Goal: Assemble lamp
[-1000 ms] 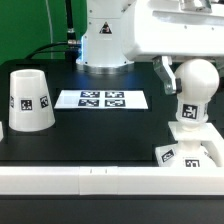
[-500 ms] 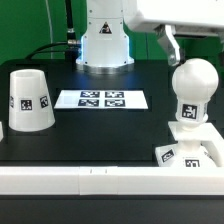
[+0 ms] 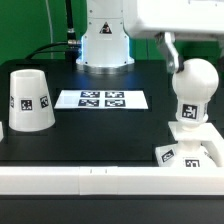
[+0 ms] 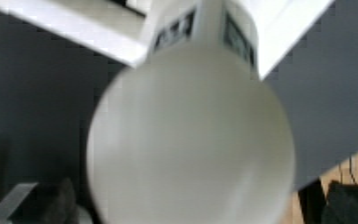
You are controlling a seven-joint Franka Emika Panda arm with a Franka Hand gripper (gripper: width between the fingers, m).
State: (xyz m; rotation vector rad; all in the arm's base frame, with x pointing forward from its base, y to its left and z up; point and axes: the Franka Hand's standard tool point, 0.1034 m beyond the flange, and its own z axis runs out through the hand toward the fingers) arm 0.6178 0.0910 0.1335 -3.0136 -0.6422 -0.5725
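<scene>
Fig.: lamp (image 3: 189, 125), part-built. The white plastic bulb post w/ round top (image 3: 194, 92) stands upright on the flat square white base (image 3: 195, 148). Both are at the exterior view's right, near the front of the black counter (image 3: 100, 130). The base sits just beside the counter's white front ledge (image 3: 90, 180). Black-white square tags show on the post's stem and on the base's front.

The 3rd part, a large white tapered cup-like shade (image 3: 30, 100), rests mouth-down, narrow end up, well apart at the exterior view's left, w/ tags facing the room. The flat white marker board (image 3: 102, 99) lies between shade and post, further back.

The pincer (image 4: 179, 200) hangs above the post's round top. In the exterior view only one dark finger (image 3: 170, 52) shows, up and to the left of the dome, its tip at the dome's edge. The wrist view is blurred, and the dome fills most of it. Dark fingertips (image 4: 19, 200) show either side of the dome, so the pincer reads as spread, pinching nothing.

A white robot pedestal (image 3: 105, 40) stands behind the marker board, w/ green cloth (image 3: 25, 25) in the bkgd.
</scene>
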